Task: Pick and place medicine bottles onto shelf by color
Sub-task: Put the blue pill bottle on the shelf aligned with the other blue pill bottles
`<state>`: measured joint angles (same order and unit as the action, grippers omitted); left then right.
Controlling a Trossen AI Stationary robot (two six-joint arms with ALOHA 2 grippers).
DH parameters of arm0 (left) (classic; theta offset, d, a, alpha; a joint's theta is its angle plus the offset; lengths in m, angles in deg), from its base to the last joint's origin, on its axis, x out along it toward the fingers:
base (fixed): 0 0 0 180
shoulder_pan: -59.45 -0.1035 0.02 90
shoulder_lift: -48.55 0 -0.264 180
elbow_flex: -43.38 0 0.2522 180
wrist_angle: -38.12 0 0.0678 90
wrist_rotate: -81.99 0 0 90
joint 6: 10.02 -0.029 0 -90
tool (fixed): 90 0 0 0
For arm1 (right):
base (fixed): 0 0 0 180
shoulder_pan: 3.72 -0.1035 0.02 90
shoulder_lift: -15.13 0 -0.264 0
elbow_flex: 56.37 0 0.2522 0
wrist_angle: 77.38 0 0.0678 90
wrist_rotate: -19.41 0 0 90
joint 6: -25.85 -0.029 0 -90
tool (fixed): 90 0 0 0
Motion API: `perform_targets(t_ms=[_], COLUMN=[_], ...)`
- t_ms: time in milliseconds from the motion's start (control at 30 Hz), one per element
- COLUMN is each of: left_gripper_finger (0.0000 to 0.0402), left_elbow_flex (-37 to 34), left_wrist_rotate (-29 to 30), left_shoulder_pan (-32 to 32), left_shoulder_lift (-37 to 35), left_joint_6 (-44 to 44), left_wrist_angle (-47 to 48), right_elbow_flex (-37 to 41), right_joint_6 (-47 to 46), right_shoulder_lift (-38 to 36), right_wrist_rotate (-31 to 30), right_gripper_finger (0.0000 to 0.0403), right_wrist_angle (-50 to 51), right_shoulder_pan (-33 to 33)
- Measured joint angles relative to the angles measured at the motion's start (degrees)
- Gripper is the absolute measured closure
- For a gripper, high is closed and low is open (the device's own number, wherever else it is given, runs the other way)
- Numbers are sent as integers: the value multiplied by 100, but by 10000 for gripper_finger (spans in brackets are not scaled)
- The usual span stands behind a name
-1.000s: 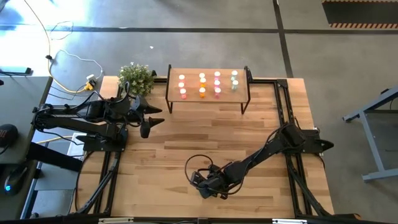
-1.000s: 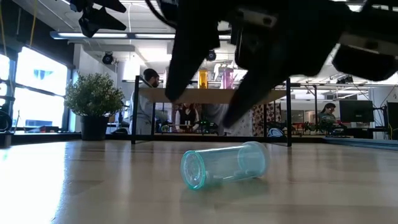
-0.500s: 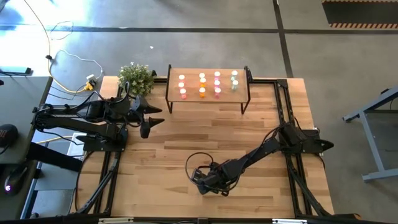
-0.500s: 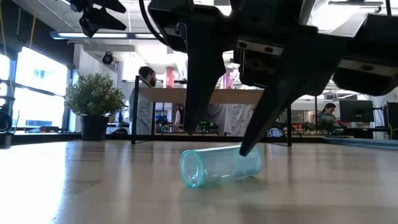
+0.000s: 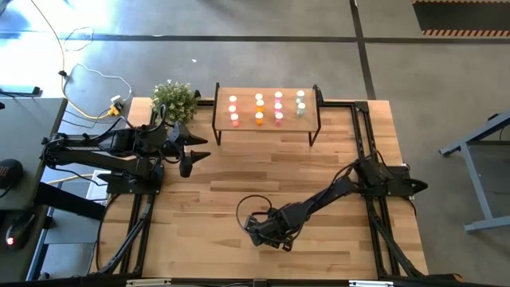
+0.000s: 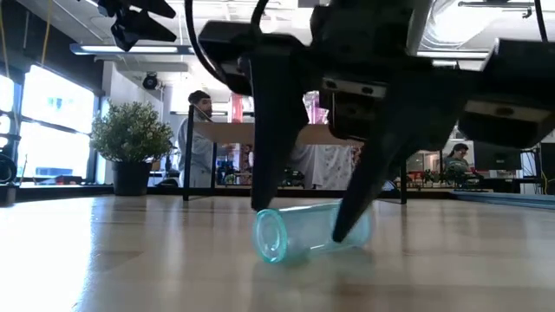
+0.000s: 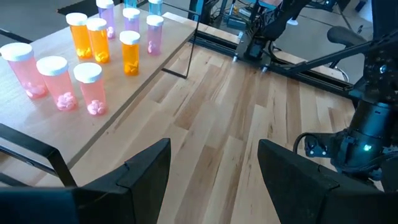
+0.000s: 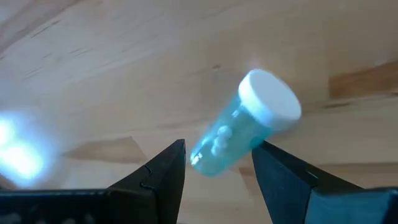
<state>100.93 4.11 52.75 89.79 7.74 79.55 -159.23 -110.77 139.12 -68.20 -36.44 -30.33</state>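
A light-wood worktop (image 5: pixel 239 183) is being viewed from above, with grey floor around it and a potted plant (image 5: pixel 174 99) standing at its far left corner. The shelf (image 5: pixel 267 121) is standing at the far edge, and eleven medicine bottles are being counted on it in the high view: three pink (image 5: pixel 233 109), three orange (image 5: pixel 259 109), three pale red (image 5: pixel 279 108) and two green (image 5: pixel 300 101), lined up in four columns by colour. A twelfth, a blue-green bottle (image 6: pixel 310 230), is lying on its side on the worktop near the front edge, its white cap (image 8: pixel 270 102) being shown in the right wrist view. Wide bare board is lying between this bottle and the shelf, and no other thing is standing in that stretch.

The right hand (image 6: pixel 303 221) is being held low over the lying bottle, its two fingers (image 6: pixel 276 130) spread apart and straddling the bottle, one on each side, tips close to the board; nothing is being gripped. The left hand (image 5: pixel 194 158) is being held at the left side, well apart from the bottle, its fingers spread wide and holding nothing
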Motion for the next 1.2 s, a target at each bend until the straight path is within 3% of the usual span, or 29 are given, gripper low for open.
perform_targets(t_ms=[400,1200], left_gripper_finger=[170,170], left_elbow_flex=[2,2], left_wrist_rotate=[4,2], left_shoulder_pan=[-2,-1], left_shoulder_lift=[0,0], left_joint_6=[-298,-298], left_wrist_angle=[-3,-5], right_elbow_flex=[-2,-15], right_joint_6=[43,664], right_shoulder_lift=[-12,-34], right_wrist_rotate=[539,265], right_gripper_finger=[226,227], right_wrist_angle=[435,1277], right_shoulder_pan=[-12,-7])
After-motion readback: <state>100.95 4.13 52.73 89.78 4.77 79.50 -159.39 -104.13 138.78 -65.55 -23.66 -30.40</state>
